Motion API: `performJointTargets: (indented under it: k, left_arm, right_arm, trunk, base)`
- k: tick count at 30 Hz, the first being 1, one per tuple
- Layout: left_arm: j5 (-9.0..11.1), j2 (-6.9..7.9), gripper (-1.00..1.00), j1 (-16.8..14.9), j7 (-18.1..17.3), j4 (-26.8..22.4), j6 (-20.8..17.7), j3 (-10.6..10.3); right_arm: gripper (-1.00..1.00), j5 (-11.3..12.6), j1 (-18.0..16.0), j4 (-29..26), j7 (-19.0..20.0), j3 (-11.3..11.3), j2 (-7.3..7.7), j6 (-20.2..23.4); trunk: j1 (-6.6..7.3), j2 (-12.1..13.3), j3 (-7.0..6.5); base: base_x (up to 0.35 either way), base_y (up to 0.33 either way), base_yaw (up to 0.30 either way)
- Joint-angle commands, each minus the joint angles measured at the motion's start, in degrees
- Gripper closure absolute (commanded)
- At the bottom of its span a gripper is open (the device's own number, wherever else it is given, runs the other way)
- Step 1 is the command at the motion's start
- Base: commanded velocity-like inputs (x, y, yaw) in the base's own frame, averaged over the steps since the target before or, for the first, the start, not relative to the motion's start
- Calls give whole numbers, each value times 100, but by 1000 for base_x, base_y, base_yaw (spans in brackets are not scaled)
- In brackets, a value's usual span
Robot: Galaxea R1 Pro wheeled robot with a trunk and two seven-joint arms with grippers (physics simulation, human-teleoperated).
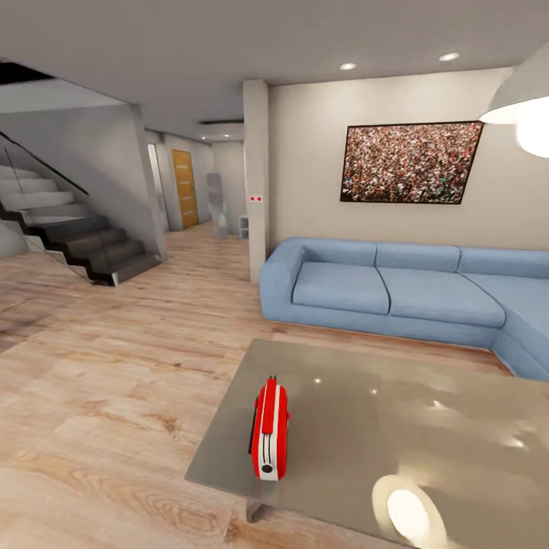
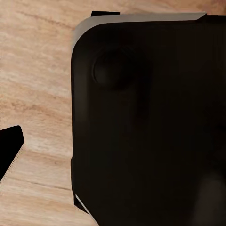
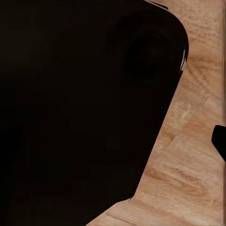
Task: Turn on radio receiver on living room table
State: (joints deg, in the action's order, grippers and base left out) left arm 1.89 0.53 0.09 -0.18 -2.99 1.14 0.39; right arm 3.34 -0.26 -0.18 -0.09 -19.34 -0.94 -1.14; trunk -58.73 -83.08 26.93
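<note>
One radio stands on the glossy surface, near its left front corner, untouched. Approach is nearly done; reaching and switching remain. End effector states cannot be told from either wrist view.

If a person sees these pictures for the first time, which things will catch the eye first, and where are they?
The bright-red radio receiver stands out first, lying near the left front corner of the glossy grey-brown table. Behind the table, the long blue sofa runs along the beige wall, under a framed crowd picture. At the left, a dark staircase rises from the wood floor.
</note>
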Motion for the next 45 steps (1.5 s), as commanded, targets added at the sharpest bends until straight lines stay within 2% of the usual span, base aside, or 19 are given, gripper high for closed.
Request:
performJointTargets:
  k: [1,17,45]
  left_arm:
    - [1,0,-100,0,0,0,0,-1]
    - [-3,5,-100,0,0,0,-6,-4]
    - [5,4,-100,0,0,0,-8,5]
  right_arm:
    - [-100,0,0,0,0,0,-1,0]
    - [-100,0,0,0,0,0,-2,0]
    - [-100,0,0,0,0,0,-2,0]
  trunk:
    - [0,0,0]
    - [0,0,0]
    - [0,0,0]
  base:
    - [293,0,0]
    - [273,0,0]
    - [11,0,0]
